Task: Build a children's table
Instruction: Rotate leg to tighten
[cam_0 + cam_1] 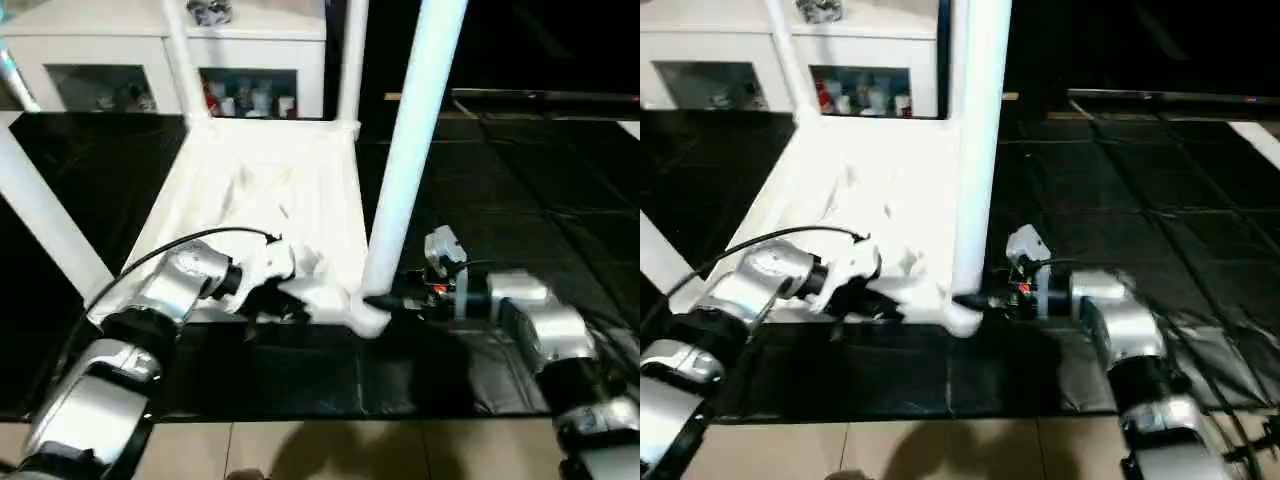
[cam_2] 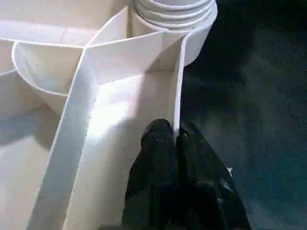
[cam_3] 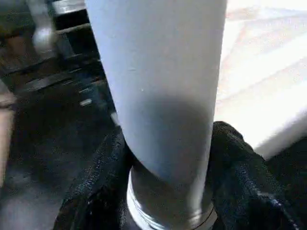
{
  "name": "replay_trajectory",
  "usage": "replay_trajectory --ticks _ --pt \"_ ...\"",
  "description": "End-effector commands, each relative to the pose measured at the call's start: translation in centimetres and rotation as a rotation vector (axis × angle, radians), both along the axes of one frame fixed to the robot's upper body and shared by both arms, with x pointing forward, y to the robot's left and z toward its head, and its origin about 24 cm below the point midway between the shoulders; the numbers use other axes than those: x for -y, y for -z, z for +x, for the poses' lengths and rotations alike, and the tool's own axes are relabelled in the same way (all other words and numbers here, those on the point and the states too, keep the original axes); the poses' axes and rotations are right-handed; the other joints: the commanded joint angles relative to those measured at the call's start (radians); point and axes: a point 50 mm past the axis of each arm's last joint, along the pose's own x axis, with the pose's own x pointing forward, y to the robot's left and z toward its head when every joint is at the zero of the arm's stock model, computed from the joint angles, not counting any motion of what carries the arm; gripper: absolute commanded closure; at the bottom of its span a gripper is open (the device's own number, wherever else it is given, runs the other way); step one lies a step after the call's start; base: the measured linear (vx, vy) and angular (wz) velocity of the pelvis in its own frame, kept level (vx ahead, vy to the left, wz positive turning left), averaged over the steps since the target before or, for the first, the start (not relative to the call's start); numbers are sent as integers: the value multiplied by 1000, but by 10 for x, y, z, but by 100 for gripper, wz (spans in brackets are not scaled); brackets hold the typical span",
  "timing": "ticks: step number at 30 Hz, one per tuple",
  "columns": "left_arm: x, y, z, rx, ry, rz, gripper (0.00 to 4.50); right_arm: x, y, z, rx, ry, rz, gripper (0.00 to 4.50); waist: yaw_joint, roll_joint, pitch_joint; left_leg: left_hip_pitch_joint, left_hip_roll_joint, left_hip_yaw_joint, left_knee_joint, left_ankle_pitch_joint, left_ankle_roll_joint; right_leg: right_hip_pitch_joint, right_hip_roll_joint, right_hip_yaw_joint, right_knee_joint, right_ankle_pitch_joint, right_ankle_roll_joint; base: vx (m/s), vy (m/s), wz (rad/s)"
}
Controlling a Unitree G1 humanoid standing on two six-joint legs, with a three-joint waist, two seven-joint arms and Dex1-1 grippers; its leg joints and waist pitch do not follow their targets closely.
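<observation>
Black padded mats [image 1: 500, 200] cover the floor, giving way to pale tiles [image 1: 300, 450] at the near edge, and a white glass-door cabinet [image 1: 160, 60] with small items inside stands at the back. The children's table [image 1: 270, 200] lies upside down on the mats, legs pointing up. The left gripper [image 2: 173, 136] is clenched on the thin wall of the table's near rim. The right gripper [image 3: 168, 158] grasps the near leg [image 1: 410, 150] just above its corner socket.
</observation>
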Motion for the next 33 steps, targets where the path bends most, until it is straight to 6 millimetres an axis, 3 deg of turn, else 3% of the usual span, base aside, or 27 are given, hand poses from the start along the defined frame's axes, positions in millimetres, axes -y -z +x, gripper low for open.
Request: replay_trajectory --ticks 1,2,3,4,6,7,11,13,14,16,19,24,28,33 --pt "42 -20 10 42 -40 -136 450 -38 19 -1 -108 44 -6 251 -6 1 -54 5 18 -12 -72 -268 2 48 -79 45 -115 -527 -97 0 0 0" --pt "51 -22 12 44 -68 -149 450 -46 17 6 -118 118 12 251 -19 4 -55 5 16 -15 -72 -271 -6 46 -79 42 -116 -549 -87 0 0 0" --pt "51 -22 12 44 -68 -149 450 -46 17 6 -118 118 12 251 -28 -1 -57 0 11 -18 -71 -272 -5 52 -79 36 -121 -566 -72 0 0 0" --pt "55 -23 13 45 -79 -152 450 -49 16 9 -123 150 19 251 -31 0 -57 -3 11 -19 -72 -267 0 54 -77 36 -122 -557 -68 0 0 0" --pt "69 -28 19 66 -164 -164 450 -66 9 21 -120 251 42 251 -45 5 -61 -8 14 -20 -73 -245 7 55 -76 34 -116 -490 -89 0 0 0" --pt "71 -29 20 70 -177 -164 450 -69 7 22 -113 259 44 251 -45 5 -63 -6 14 -20 -73 -241 7 55 -75 33 -117 -479 -90 0 0 0" --pt "76 -33 25 116 -226 -137 450 -82 2 27 -62 276 11 251 -49 1 -70 -6 17 -13 -68 -189 35 55 -74 41 -101 -321 -154 0 0 0" --pt "74 -33 25 125 -225 -121 450 -83 1 27 -49 267 11 251 -48 -1 -71 -12 17 -11 -67 -153 52 59 -73 42 -94 -254 -177 0 0 0" --pt "73 -32 25 126 -223 -116 450 -84 0 27 -46 258 18 196 -46 0 -72 -12 17 -9 -66 -134 62 61 -74 44 -90 -221 -187 0 0 0" --pt "69 -31 24 145 -201 -104 450 -82 1 26 -57 262 25 183 -45 -1 -73 -13 17 -9 -66 -116 74 63 -75 44 -86 -192 -197 0 0 0" --pt "60 -28 23 145 -186 -86 450 -76 5 25 -32 260 -16 153 -48 3 -71 -11 19 -8 -67 -129 75 61 -75 44 -90 -210 -197 0 0 0" --pt "42 -24 21 164 -130 -49 450 -58 5 23 13 250 -16 109 -49 2 -67 -8 21 -9 -71 -170 66 60 -77 44 -98 -275 -178 0 0 0" --pt "29 -22 17 143 -65 -51 450 -36 1 19 39 195 6 77 -42 0 -69 -6 26 -8 -71 -162 73 60 -76 46 -93 -245 -185 0 0 0" --pt "19 -18 6 147 109 -26 450 -11 -8 14 93 90 -2 35 -18 6 -74 -7 33 -6 -67 -122 87 59 -77 48 -75 -123 -224 0 0 0"
